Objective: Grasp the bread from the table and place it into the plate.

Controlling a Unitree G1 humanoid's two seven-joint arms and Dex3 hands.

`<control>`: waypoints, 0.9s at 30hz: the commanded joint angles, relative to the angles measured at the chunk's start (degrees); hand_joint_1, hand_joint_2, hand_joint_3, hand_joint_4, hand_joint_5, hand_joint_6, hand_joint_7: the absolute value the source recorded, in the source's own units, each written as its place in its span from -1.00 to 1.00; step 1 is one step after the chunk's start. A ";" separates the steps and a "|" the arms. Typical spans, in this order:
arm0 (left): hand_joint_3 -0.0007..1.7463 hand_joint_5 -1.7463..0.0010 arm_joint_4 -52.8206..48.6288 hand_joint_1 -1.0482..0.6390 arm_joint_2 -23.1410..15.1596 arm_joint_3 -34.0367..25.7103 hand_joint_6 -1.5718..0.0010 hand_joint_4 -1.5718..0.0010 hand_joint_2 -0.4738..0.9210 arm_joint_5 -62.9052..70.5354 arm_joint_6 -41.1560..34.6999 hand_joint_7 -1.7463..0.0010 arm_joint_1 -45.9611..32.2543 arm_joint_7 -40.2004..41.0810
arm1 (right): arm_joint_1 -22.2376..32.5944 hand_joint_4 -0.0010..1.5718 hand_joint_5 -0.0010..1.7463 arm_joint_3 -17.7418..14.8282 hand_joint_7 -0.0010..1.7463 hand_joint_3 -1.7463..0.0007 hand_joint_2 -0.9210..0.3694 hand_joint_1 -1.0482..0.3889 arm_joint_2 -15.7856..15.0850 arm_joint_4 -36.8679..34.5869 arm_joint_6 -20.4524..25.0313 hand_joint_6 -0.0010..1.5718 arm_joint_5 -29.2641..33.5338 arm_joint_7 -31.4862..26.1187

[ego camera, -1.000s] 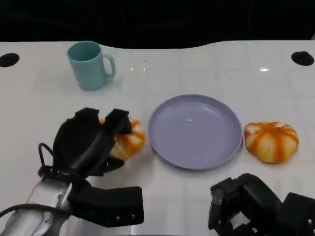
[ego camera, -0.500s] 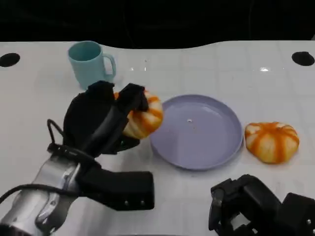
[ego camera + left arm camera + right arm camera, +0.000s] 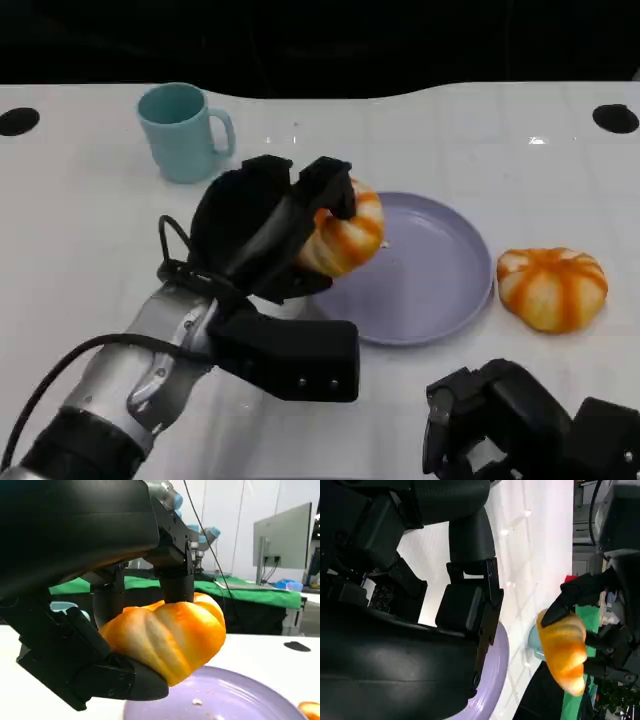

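Head view, left hand holding bread, above plate rim

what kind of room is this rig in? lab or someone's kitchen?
Most likely a robotics lab, not a kitchen. The left wrist view shows a grey computer monitor on a bench, green-covered work tables, and a pale-blue-jointed robot arm behind the white test table.

The left hand is matte black, a rounded shell with blocky, flat-sided fingers. Behind it runs a silver metal forearm bearing a boxy black housing dotted with small screws, and a thin black cable loops along the wrist. The right hand is likewise black, built of chunky angular segments
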State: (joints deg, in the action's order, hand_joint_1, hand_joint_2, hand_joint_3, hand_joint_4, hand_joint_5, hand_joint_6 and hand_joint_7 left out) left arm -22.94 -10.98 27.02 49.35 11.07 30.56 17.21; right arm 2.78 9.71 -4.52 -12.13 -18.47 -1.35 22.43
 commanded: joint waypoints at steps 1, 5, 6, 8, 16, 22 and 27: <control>0.07 -1.00 -3.27 -0.10 1.34 1.21 0.20 -0.15 0.39 -0.36 0.86 -1.00 3.00 0.08 | 0.97 0.93 0.51 0.37 0.22 -0.56 0.21 -1.00 -0.56 1.80 0.87 1.00 0.92 -0.92; 0.09 -1.00 -8.70 -0.11 3.63 2.05 0.19 -0.16 0.41 -1.56 2.45 -1.00 5.46 -0.04 | 1.24 0.93 0.51 0.49 0.22 -0.56 0.23 -1.00 -0.41 2.19 1.10 1.00 0.61 -1.00; 0.13 -1.00 -10.01 -0.12 4.17 2.33 0.17 -0.17 0.39 -1.68 2.73 -1.00 6.08 0.20 | 1.28 0.93 0.52 0.54 0.22 -0.56 0.23 -1.00 -0.41 2.30 1.15 1.00 0.60 -1.06; 0.19 -1.00 -12.39 -0.13 5.10 2.97 0.16 -0.19 0.35 -1.82 2.91 -1.00 7.29 0.34 | 1.29 0.94 0.52 0.56 0.23 -0.57 0.24 -1.00 -0.30 2.20 1.12 1.00 0.22 -0.93; 0.20 -1.00 -20.79 -0.12 8.23 5.42 0.18 -0.16 0.33 -1.03 3.17 -1.00 11.72 2.21 | 1.20 0.94 0.52 0.68 0.22 -0.58 0.24 -1.00 -0.28 1.79 0.45 1.00 0.10 -0.82; -0.44 -0.94 -23.92 -0.16 9.03 5.88 0.22 0.21 0.80 -2.46 3.50 0.07 13.17 0.20 | 0.87 0.96 0.51 0.69 0.22 -0.57 0.24 -1.00 0.05 1.31 0.35 1.00 -0.10 -0.97; -0.84 -0.61 -24.21 -0.26 8.48 6.73 0.34 0.42 0.99 -2.17 3.84 0.85 13.45 -0.93 | 0.90 0.97 0.51 0.80 0.23 -0.57 0.23 -1.00 0.06 1.57 0.48 1.00 0.29 -1.34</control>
State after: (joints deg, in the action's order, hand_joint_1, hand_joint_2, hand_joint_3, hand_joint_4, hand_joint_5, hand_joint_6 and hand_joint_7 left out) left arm -46.65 -1.56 33.24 47.15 14.61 42.14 17.19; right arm 3.70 10.80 -4.33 -10.57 -17.64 -0.75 21.48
